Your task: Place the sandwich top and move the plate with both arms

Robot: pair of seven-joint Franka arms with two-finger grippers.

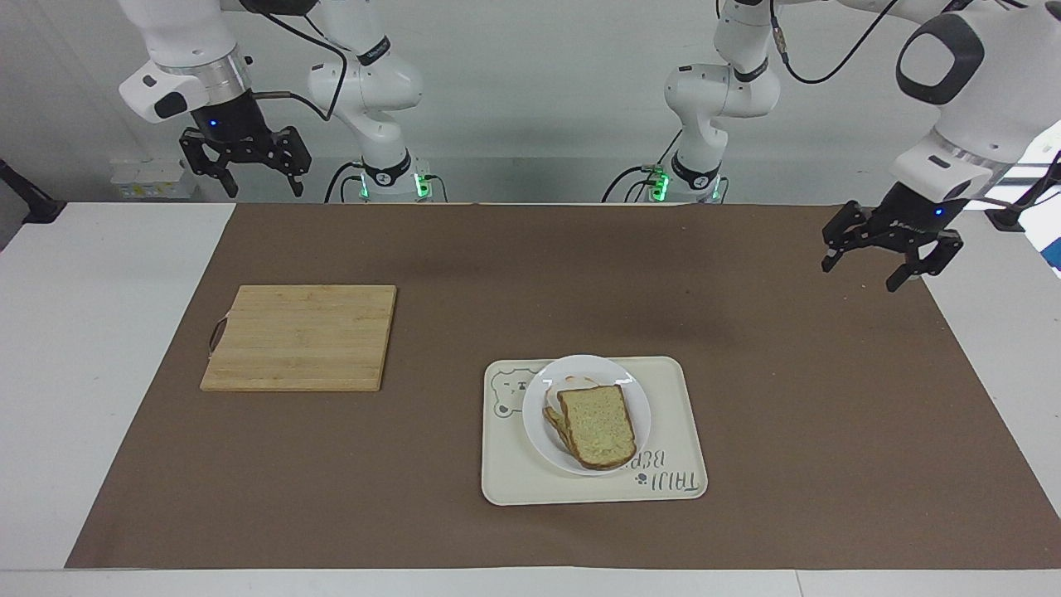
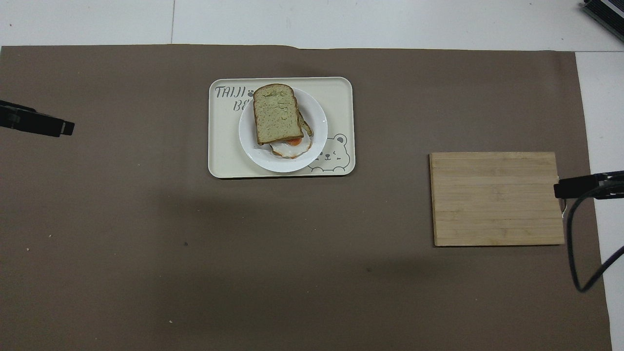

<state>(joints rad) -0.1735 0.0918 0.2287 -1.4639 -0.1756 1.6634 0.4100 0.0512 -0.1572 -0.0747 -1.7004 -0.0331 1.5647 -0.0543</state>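
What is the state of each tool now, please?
Left tool: open, holding nothing, raised over the mat's edge.
Right tool: open, holding nothing, waiting up near its base.

My workspace is evenly and brightly lit from above, both views sharp, with soft blurred shadows on the brown mat nearer the robots than the tray, and daylight glare washing out the table edge beside my left gripper.
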